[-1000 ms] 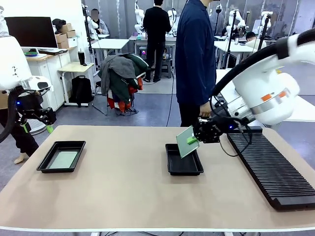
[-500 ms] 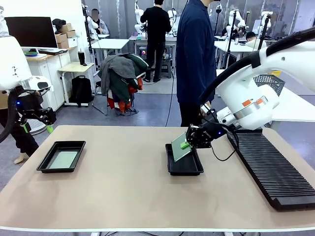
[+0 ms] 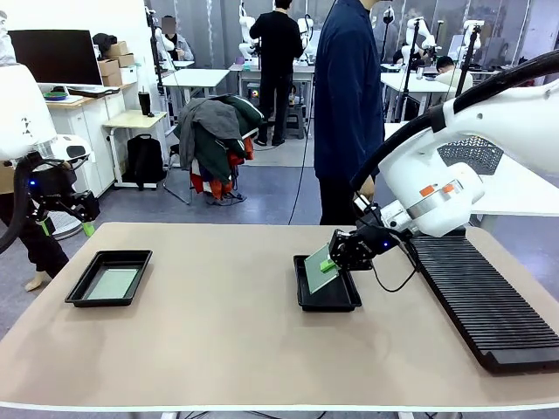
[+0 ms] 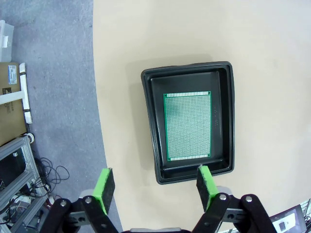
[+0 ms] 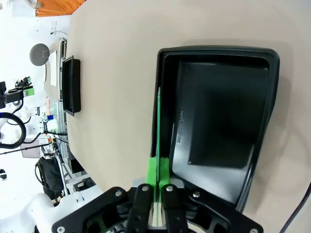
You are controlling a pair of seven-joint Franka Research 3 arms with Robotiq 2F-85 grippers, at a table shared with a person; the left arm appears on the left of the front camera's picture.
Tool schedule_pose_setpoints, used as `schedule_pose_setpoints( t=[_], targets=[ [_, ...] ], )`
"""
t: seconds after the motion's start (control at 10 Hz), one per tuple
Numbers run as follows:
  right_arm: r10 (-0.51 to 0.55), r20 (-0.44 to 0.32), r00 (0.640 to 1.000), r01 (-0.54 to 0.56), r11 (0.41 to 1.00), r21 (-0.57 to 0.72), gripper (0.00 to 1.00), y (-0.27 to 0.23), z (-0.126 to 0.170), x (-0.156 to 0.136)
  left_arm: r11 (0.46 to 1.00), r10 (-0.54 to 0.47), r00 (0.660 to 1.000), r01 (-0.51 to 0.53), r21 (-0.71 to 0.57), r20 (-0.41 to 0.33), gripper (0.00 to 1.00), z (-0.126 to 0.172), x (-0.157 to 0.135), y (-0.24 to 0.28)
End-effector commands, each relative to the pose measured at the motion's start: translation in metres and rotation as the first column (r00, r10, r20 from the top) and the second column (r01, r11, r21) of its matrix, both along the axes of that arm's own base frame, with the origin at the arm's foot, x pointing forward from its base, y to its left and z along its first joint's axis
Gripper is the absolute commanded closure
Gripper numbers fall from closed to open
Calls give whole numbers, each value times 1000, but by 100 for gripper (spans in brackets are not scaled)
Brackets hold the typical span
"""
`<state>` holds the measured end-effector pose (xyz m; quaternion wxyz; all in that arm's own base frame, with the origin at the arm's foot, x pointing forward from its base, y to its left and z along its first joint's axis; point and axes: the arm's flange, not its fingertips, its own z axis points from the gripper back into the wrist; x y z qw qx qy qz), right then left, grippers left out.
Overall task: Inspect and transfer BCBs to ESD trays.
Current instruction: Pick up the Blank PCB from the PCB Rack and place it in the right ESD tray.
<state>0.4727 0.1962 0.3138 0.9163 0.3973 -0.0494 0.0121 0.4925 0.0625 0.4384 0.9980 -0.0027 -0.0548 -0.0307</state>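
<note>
- The tabletop (image 3: 218, 340) carries everything I am watching. A person in a dark blue coat (image 3: 348, 96) stands at its far edge.
- The ribbed rack (image 3: 476, 297) lies along the right edge and reaches down towards the near right corner.
- The left tray (image 3: 100, 303) sits close to the tabletop's left edge.
- The middle tray (image 3: 327, 301) sits a little right of the tabletop's centre, near the rack and well apart from the left tray.
- The flat board (image 4: 187, 125) lies on the floor of the left tray, with black floor showing all round it.
- The tilted board (image 3: 319, 269) leans over the left side of the middle tray. From the right wrist I see it edge-on, running along that tray's long wall. I cannot tell whether its lower edge touches the tray.
- The right gripper (image 3: 330, 259) has its fingers pinched narrow on the tilted board's upper edge, one green pad on each face.
- The left gripper (image 4: 154, 183) hangs above the left edge, looking down on the left tray. Its fingers are spread wide with nothing between them.
</note>
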Motion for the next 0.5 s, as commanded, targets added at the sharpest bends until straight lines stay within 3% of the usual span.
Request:
schedule_pose_setpoints(
  t=[0.0, 0.4],
  targets=[
    [-8, 31, 1000, 7, 1000, 21, 97, 4, -16, 14, 1000, 2, 1000, -2, -5, 7, 10, -2, -1, 1],
    [-15, 17, 1000, 15, 1000, -1, 97, 7, -27, 20, 1000, 2, 1000, -2, -5, 7, 10, -2, -1, 1]
  ],
)
